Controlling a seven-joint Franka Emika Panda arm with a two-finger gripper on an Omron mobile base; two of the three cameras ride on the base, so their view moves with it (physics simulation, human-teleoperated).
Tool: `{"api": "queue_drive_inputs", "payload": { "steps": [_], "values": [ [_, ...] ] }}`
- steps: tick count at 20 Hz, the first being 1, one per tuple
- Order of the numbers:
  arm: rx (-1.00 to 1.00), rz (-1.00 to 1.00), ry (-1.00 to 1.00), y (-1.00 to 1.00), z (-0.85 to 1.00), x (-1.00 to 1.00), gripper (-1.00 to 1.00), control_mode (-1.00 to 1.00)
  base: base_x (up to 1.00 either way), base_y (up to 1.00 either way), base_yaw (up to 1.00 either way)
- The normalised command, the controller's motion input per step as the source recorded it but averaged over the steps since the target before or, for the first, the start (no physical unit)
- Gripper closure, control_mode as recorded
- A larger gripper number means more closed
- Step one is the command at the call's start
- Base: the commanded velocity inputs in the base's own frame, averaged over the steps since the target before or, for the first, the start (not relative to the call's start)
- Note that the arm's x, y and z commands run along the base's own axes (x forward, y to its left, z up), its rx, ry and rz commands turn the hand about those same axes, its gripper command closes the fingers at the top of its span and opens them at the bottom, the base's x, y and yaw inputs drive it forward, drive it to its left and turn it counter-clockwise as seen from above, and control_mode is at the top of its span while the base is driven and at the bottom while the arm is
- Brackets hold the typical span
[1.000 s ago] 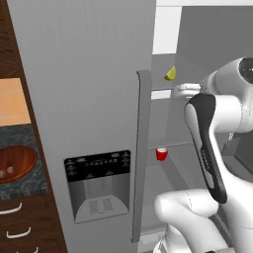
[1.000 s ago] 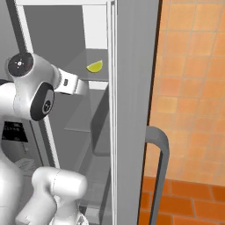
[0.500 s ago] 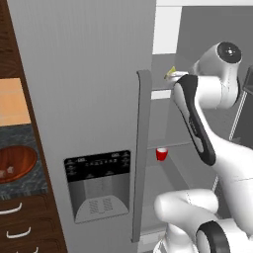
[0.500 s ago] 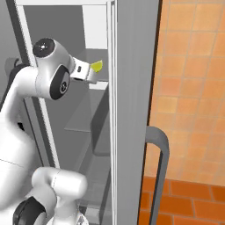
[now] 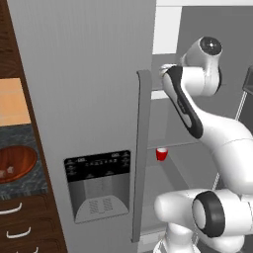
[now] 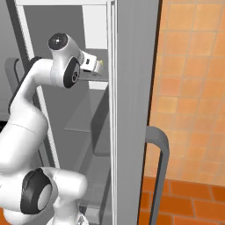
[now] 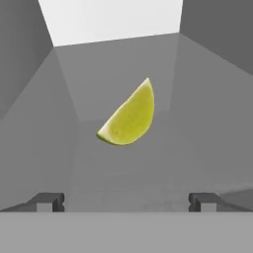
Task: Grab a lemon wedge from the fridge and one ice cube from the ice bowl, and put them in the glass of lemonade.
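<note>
Arm reaches into the open fridge (image 5: 89, 74) at upper-shelf height. In hand view the gripper (image 7: 126, 201) has its fingers (image 7: 47, 201) spread wide apart, nothing between them. The wedge (image 7: 129, 117) lies on the grey shelf (image 7: 138, 183) straight ahead of the tips, centred on the gap, not touching either finger. Wedge is tilted, pointed end up toward the shelf's back, rounded rind side down-right.

Right base view: gripper (image 6: 97, 66) pokes out from the wrist toward the fridge door edge, w/ a sliver of the wedge (image 6: 101, 64) just at its tip; can't tell from here if they touch. Shelf (image 6: 94, 79) sits right under the hand.

Left base view: fridge's left door is shut, black dispenser panel (image 5: 97, 185) low on it, long handle (image 5: 140, 153) at its right edge. Forearm blocks the hand. A small red cup (image 5: 161, 153) stands on a lower shelf inside the fridge, well below the hand. Ice bowl (image 5: 16, 164) sits on the dark counter (image 5: 24, 185) left of the fridge, pale cubes inside, drawers (image 5: 24, 222) beneath.
</note>
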Motion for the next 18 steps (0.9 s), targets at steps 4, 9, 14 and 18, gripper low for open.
{"api": "queue_drive_inputs", "payload": {
  "steps": [4,9,14,18],
  "values": [
    [0.0,0.0,0.02,-0.06,0.0,0.8,-1.0,-1.0,0.0,0.0,0.0],
    [0.02,0.0,0.03,-0.22,0.0,0.77,-1.0,-1.0,0.0,0.0,0.0],
    [0.01,0.0,0.03,-0.07,-0.01,0.48,-1.0,-1.0,0.0,0.0,0.0],
    [0.0,-0.02,0.02,0.0,-0.17,-0.1,-1.0,-1.0,0.0,0.0,0.0]
  ]
}}
